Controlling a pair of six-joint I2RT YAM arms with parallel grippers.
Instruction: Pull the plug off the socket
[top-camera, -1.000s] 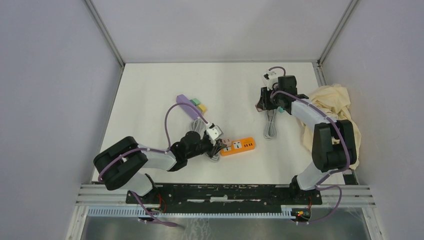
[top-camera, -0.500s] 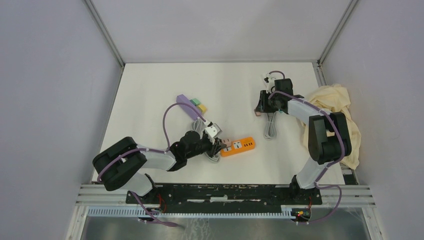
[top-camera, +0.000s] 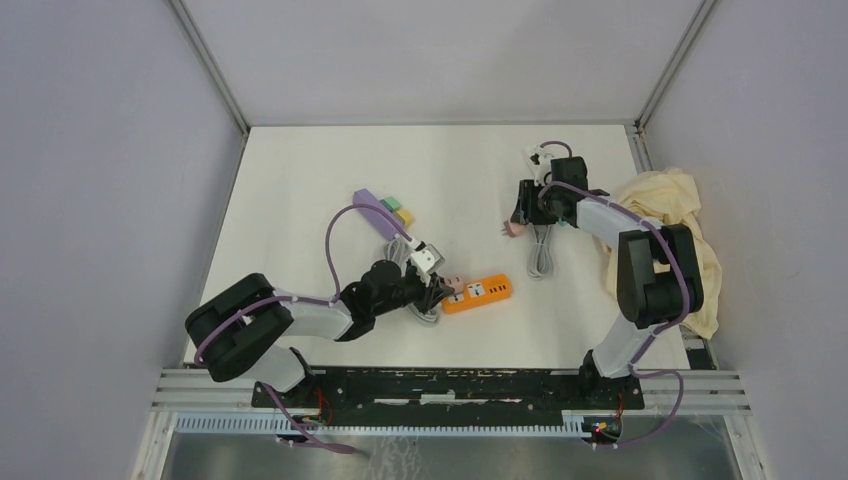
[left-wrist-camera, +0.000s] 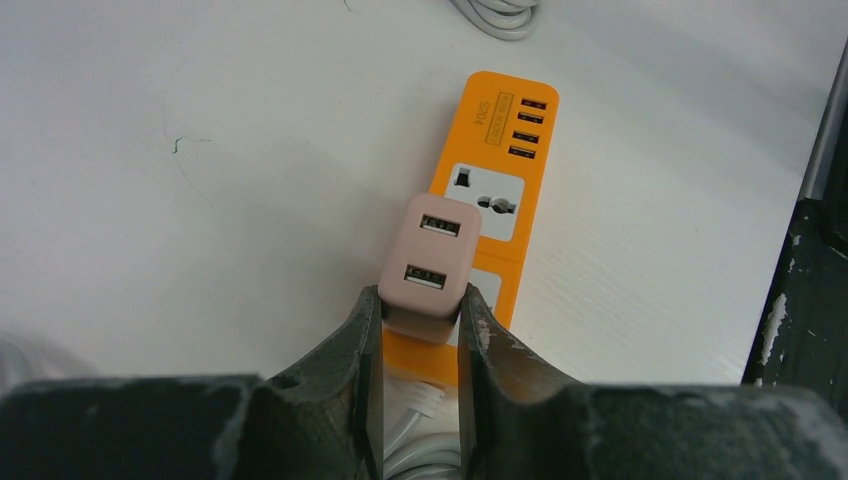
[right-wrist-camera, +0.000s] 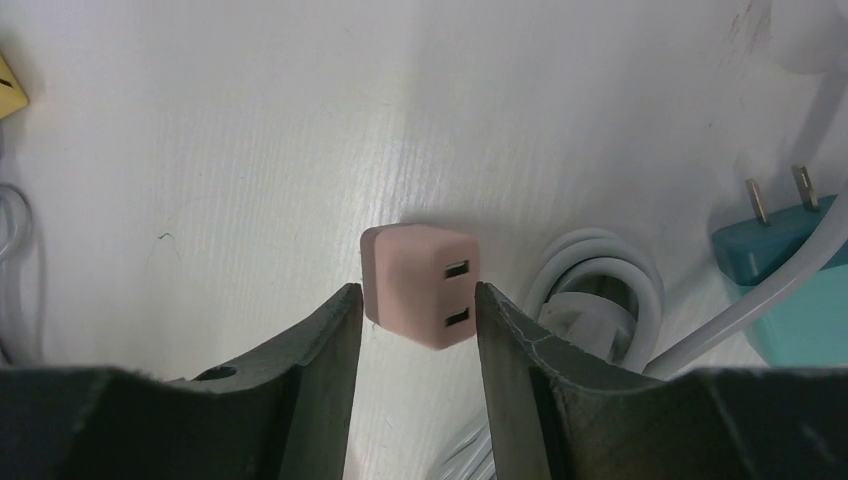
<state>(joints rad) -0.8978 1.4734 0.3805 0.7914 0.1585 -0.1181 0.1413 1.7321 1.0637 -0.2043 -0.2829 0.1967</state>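
An orange power strip lies on the white table near the front centre. A pink two-port USB plug sits in the strip's socket. My left gripper is shut on the lower end of this plug, one finger on each side; it shows in the top view too. My right gripper is open at the back right, seen from above. A loose pink cube adapter lies on the table just ahead of its fingertips, with a gap on the left side.
A coiled white cable and a teal plug lie right of the pink cube. A yellow cloth is heaped at the right edge. A purple strip with green and yellow plugs lies mid-left. The strip's white cord coils under my left fingers.
The pink cube now lies on the table slightly left of my right gripper, which has opened. My left gripper stays shut on the pink plug.
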